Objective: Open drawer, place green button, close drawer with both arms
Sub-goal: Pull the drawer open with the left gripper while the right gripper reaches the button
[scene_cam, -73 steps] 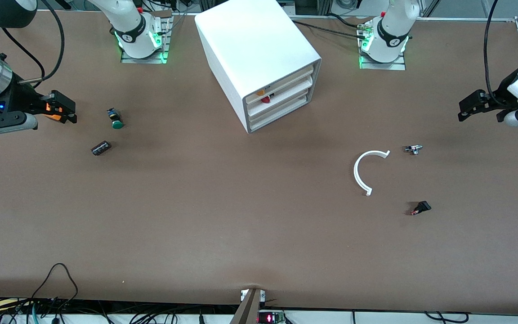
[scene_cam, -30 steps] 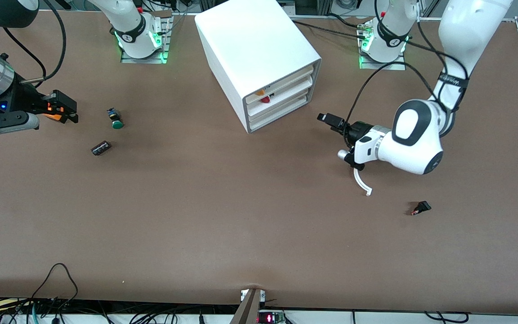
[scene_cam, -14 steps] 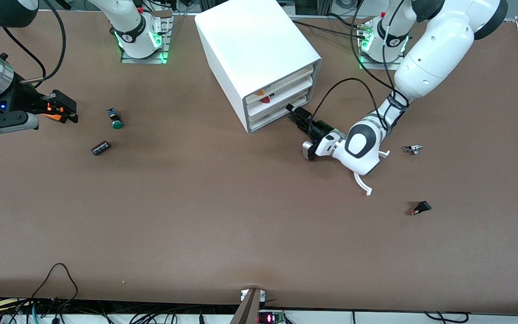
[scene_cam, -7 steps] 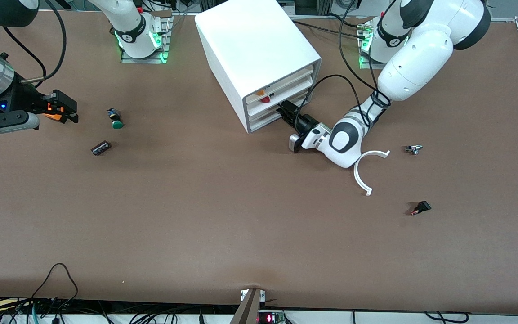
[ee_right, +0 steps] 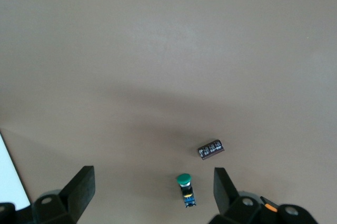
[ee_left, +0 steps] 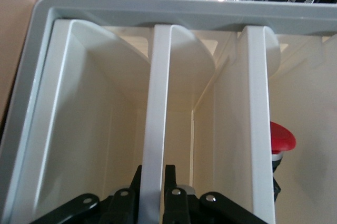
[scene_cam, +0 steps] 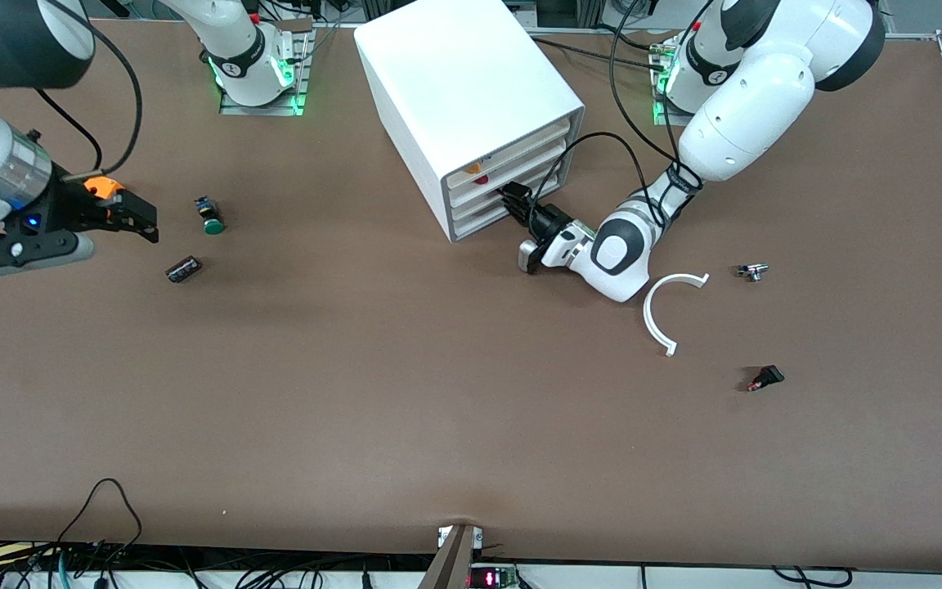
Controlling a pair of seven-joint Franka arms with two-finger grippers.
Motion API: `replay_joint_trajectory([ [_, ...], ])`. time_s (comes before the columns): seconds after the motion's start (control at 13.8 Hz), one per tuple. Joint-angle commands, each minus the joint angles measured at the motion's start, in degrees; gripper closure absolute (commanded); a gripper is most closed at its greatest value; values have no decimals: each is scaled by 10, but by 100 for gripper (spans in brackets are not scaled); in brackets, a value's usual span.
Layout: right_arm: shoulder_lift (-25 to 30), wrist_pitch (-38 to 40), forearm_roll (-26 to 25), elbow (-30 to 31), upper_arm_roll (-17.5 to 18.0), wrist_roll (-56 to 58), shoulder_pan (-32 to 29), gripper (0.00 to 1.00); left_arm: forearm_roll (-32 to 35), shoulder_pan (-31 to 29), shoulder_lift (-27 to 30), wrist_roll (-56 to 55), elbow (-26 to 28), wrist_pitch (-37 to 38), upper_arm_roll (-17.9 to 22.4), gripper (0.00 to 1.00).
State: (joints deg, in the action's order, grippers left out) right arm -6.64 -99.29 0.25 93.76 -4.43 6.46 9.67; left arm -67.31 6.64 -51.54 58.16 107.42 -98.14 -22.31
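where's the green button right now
The button lies on the table toward the right arm's end, beside the dark cylinder, with the open right gripper close by.

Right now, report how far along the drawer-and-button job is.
Done: nothing is finished yet.
In hand: the left claw is pinched on the drawer front lip, low in the cabinet. The drawer is not yet pulled out.
Left: open it, then pick up the button, which lies on the table with the open right claw hovering near it, place it inside and close the drawer.
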Motion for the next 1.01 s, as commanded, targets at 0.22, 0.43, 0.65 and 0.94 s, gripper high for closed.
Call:
replay_joint_trajectory([
  [0.22, -63, 3, 6, -12, 0, 100, -5, 0, -50, 0, -3, 13, -1, -27, 3, 100],
  [0.43, -65, 4, 7, -9, -1, 156, -11, 0, -66, -3, -3, 12, -1, -39, 3, 100],
  [0.65, -66, 4, 7, -13, -1, 167, -21, 0, -73, -12, -3, 8, -1, -45, 10, 100],
  [0.94, -67, 15, 7, -9, -1, 167, -21, 0, -82, -36, -2, 5, -1, -46, 10, 100],
])
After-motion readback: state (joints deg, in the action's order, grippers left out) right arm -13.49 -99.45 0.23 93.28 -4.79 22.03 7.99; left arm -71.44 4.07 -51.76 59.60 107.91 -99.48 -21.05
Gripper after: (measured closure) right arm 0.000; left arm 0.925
